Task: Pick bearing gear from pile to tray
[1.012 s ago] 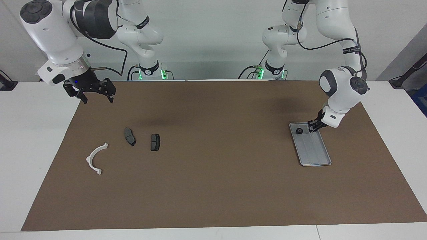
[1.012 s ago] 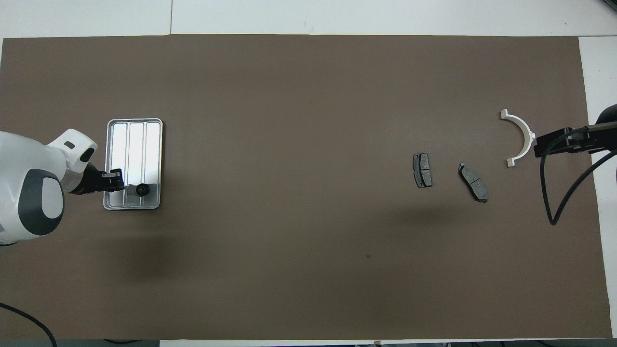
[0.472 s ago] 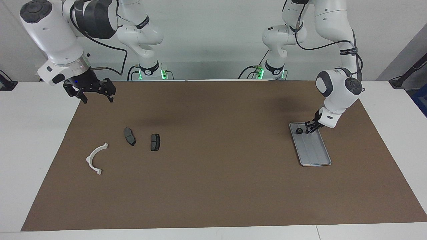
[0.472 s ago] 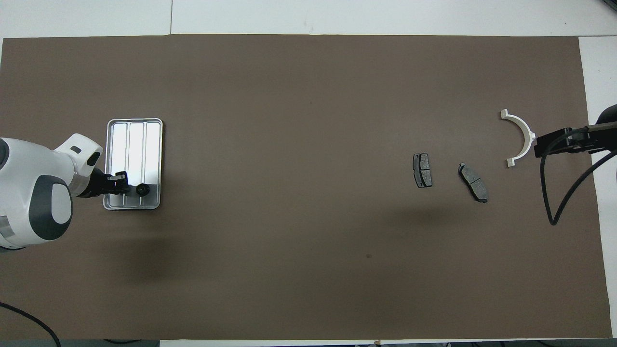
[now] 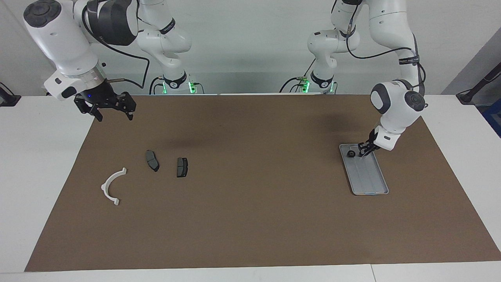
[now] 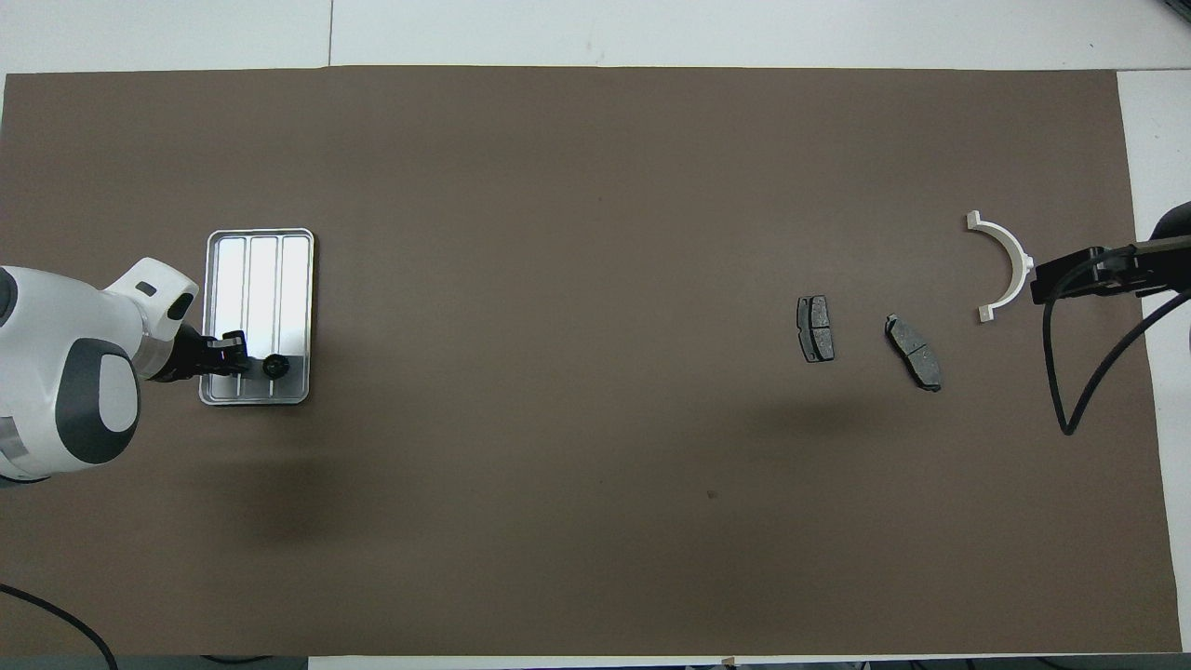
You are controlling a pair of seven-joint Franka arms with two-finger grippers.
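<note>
A: Gear – where is it sitting?

B: It is lying in the tray, at the tray's end nearer the robots. In the overhead view the gear is showing as a small black ring on the tray floor.

A: What is the left gripper doing?

B: It is hovering low over that same end of the tray, just beside the gear and apart from it. Its fingers are slightly apart. From overhead the left gripper is reaching in over the tray's rim.

A: And the right gripper?

B: It is waiting up in the air, well apart from the tray, over the mat's edge at the right arm's end. Its jaws are standing wide and are carrying nothing.

A: What is lying away from the tray?

B: Two pads and a white bracket are resting on the mat, well apart from the tray, toward the right arm's end.
</note>
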